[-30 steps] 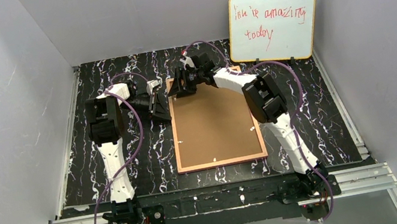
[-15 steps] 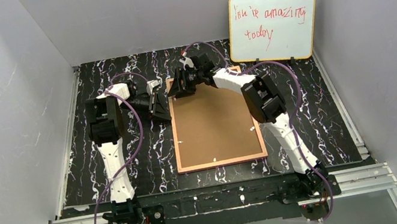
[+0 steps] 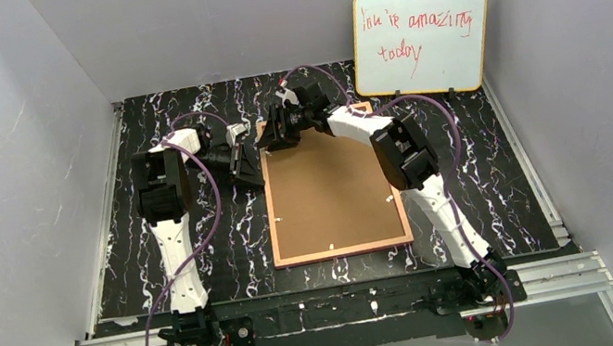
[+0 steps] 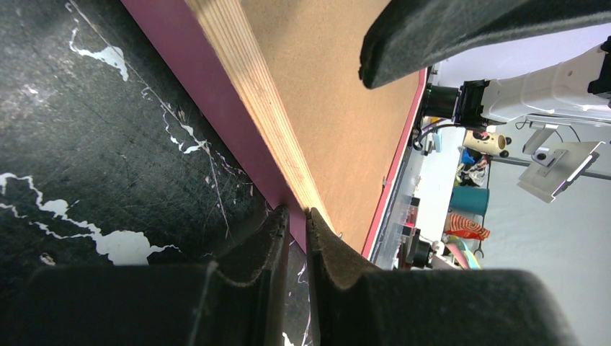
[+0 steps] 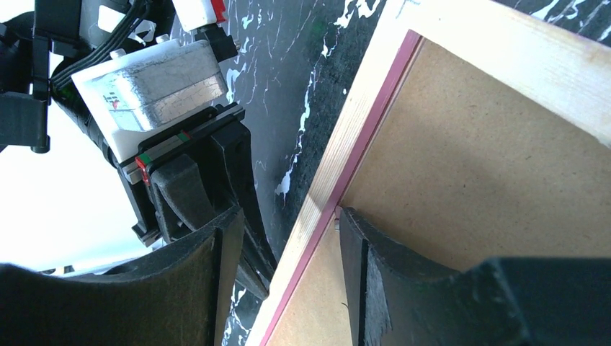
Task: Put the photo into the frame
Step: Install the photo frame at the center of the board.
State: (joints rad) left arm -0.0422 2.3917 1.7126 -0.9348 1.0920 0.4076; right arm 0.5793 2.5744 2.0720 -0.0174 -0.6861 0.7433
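The frame (image 3: 344, 249) lies face down mid-table with its brown backing board (image 3: 333, 187) up. My left gripper (image 3: 251, 175) is at the frame's left rail near the far corner. In the left wrist view it (image 4: 297, 215) is shut on the rail's pink outer edge (image 4: 194, 72). My right gripper (image 3: 272, 138) is at the far-left corner. In the right wrist view it (image 5: 290, 216) is open and straddles the left rail (image 5: 360, 137). One fingertip (image 5: 353, 231) rests on the backing board (image 5: 490, 166) at the rail's inner edge. The photo is out of view.
A yellow-edged whiteboard (image 3: 422, 41) with red writing leans against the back wall at the far right. Grey walls close in the black marbled table (image 3: 201, 238) on three sides. The arms' bases sit on the rail at the near edge (image 3: 336, 314).
My right arm has shifted slightly left and its jaws have narrowed a little. The left arm and the frame have not moved.
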